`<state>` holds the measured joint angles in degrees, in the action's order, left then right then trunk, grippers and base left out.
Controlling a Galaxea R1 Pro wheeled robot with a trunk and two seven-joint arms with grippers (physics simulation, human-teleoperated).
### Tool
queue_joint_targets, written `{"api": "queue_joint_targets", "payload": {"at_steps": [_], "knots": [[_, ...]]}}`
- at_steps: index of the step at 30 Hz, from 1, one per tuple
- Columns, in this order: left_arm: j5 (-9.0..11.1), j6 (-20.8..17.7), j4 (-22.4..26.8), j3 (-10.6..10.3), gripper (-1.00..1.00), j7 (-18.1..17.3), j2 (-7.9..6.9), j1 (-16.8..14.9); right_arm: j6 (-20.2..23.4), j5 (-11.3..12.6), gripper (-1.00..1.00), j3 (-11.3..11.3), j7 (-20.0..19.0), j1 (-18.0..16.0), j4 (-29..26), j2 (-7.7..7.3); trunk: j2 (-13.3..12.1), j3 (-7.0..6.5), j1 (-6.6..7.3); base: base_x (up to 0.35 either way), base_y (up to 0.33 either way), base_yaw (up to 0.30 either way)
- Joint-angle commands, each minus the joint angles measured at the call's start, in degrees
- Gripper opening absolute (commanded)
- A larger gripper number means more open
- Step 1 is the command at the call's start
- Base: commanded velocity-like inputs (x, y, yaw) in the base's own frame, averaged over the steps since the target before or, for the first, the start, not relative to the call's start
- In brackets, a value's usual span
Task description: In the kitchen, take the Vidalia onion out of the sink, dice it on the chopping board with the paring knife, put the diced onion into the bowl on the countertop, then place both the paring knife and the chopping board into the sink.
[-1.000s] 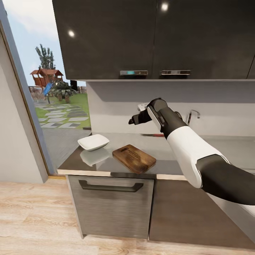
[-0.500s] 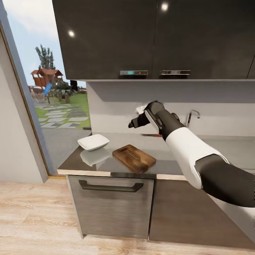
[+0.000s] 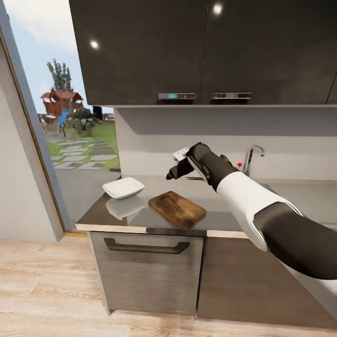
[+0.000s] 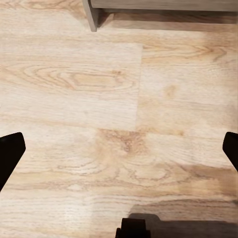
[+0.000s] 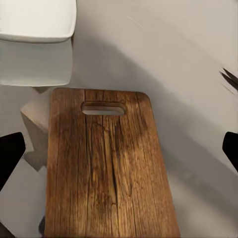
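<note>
R arm over board, no onion in hand yet

L→R: bowl (image 3: 123,187) on countertop (image 3: 93,214), chopping board (image 3: 177,209) just beside it, sink (image 3: 299,194) far R. Right gripper (image 3: 169,175) hovers above board, jaws wide, holding nothing. Best: swing R to sink, grab onion first. Left gripper (image 4: 119,153) spread wide, empty, over floor (image 4: 74,89).

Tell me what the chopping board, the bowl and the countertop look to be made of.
Chopping board: dark brown wood, matte, with visible grain lines. Bowl: glossy white, likely ceramic or glazed, though plastic is possible. Countertop: smooth grey slab, polished stone or laminate; it mirrors the bowl faintly.
</note>
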<state>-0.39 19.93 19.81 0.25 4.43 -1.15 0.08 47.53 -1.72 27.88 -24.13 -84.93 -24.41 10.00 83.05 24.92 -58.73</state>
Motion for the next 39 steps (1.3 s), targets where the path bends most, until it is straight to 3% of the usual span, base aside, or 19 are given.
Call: {"api": "queue_joint_targets", "payload": {"at_steps": [1, 6, 12, 20, 22, 25, 28, 30, 35, 39], "knots": [[-0.05, 0.11, 0.05, 0.01, 1.00, 0.14, 0.00, 0.01, 0.04, -0.19, 1.00, 0.18, -0.37, -0.06, 0.02, 0.00, 0.03, 0.06, 0.00, 0.000, 0.000, 0.000], [-0.05, 0.11, 0.05, 0.01, 1.00, 0.14, 0.00, 0.01, -0.99, -0.22, 1.00, 0.24, -2.58, -0.06, -0.02, -0.60, 0.03, 0.06, 0.00, 0.000, 0.000, 0.000], [-0.05, 0.11, 0.05, 0.02, 1.00, 0.14, 0.07, 0.01, -2.31, -0.23, 1.00, 0.25, -8.32, -0.07, -0.45, -2.66, 0.03, 0.06, 0.00, 0.003, 0.000, 0.000], [0.02, 0.03, 0.05, 0.05, 1.00, 0.14, 0.07, 0.01, -3.36, -0.25, 1.00, 1.07, -10.80, -0.08, -0.24, -3.15, 0.03, 0.06, 0.00, 0.154, -0.109, 0.000], [0.03, 0.02, 0.05, 0.07, 1.00, 0.14, 0.06, 0.01, -3.38, -0.35, 1.00, 2.52, -10.98, -0.09, -0.22, -3.15, 0.03, 0.06, 0.00, 0.231, -0.063, 0.000], [0.04, 0.02, 0.05, 0.05, 1.00, 0.14, 0.02, 0.01, -3.82, -0.43, 1.00, 6.76, -13.16, -0.09, -0.17, -3.12, 0.03, 0.06, 0.00, 0.239, -0.026, 0.000], [0.04, 0.03, 0.05, 0.06, 1.00, 0.14, 0.01, 0.01, -6.42, -0.47, 1.00, 12.48, -17.30, -0.09, 0.06, -3.14, 0.03, 0.06, 0.00, 0.211, -0.008, 0.000], [0.04, 0.03, 0.05, 0.04, 1.00, 0.14, 0.00, 0.01, -7.56, -0.47, 1.00, 14.42, -18.66, -0.10, 0.10, -3.14, 0.03, 0.06, 0.00, 0.129, -0.003, 0.000], [0.04, 0.02, 0.02, 0.04, 1.00, 0.14, 0.00, 0.01, -8.65, -0.48, 1.00, 17.59, -20.34, -0.13, 0.14, -3.06, 0.03, 0.06, 0.00, 0.047, -0.001, 0.000], [0.04, 0.05, 0.04, 0.04, 1.00, 0.14, 0.00, 0.01, -8.90, -0.54, 1.00, 18.91, -22.12, -0.14, 0.05, -2.83, 0.03, 0.06, 0.00, 0.011, 0.000, 0.000]]}}
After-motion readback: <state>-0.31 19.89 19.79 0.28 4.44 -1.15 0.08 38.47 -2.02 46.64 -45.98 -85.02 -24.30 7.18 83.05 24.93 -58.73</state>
